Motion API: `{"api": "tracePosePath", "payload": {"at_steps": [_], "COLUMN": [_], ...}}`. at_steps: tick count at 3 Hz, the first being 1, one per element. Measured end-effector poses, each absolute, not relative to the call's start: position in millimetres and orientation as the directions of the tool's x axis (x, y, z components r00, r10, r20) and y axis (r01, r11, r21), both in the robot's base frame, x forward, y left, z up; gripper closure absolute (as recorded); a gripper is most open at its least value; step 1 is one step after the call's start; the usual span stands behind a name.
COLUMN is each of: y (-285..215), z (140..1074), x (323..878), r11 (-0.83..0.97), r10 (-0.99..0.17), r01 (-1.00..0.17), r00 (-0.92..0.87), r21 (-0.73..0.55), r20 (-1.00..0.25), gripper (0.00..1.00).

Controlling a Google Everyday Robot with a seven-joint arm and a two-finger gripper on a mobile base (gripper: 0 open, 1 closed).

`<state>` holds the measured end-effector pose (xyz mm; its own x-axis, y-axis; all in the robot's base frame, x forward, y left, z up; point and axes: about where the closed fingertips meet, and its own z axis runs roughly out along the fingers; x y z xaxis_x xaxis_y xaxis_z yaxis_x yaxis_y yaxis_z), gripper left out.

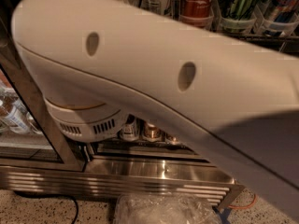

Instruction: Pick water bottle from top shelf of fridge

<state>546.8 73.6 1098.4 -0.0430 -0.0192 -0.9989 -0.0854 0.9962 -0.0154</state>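
Observation:
My white arm (154,78) fills most of the camera view and hides most of the fridge. My gripper is partly in view at the upper edge. The water bottle is hidden or out of view. Along the upper edge, the top shelf (261,35) shows its clear lane trays, with a Coca-Cola can (197,1) and a tall green can (240,1) in them. The fridge's stainless steel louvred base (140,178) runs across the bottom, with its steel frame post (35,106) at the left.
Several short cans (150,130) stand on a low rack under the arm. Labelled bottles (11,118) sit behind glass at the left. A crumpled clear plastic bag (163,210) lies on the speckled floor, with a black cable (70,204) at the left and an orange cable (245,203) at the right.

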Motion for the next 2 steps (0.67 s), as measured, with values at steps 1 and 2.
{"api": "tracePosePath", "payload": {"at_steps": [1,2], "y": [71.8,71.7], "z": [1094.5,1091.5], "x": [544.9,544.8], "r11": [0.996,0.996], "r10": [-0.017,-0.017], "r01": [-0.084,-0.084], "r00": [-0.046,-0.046], "r21": [-0.013,-0.014], "r20": [-0.999,-0.999], "gripper": [1.00,1.00]}}
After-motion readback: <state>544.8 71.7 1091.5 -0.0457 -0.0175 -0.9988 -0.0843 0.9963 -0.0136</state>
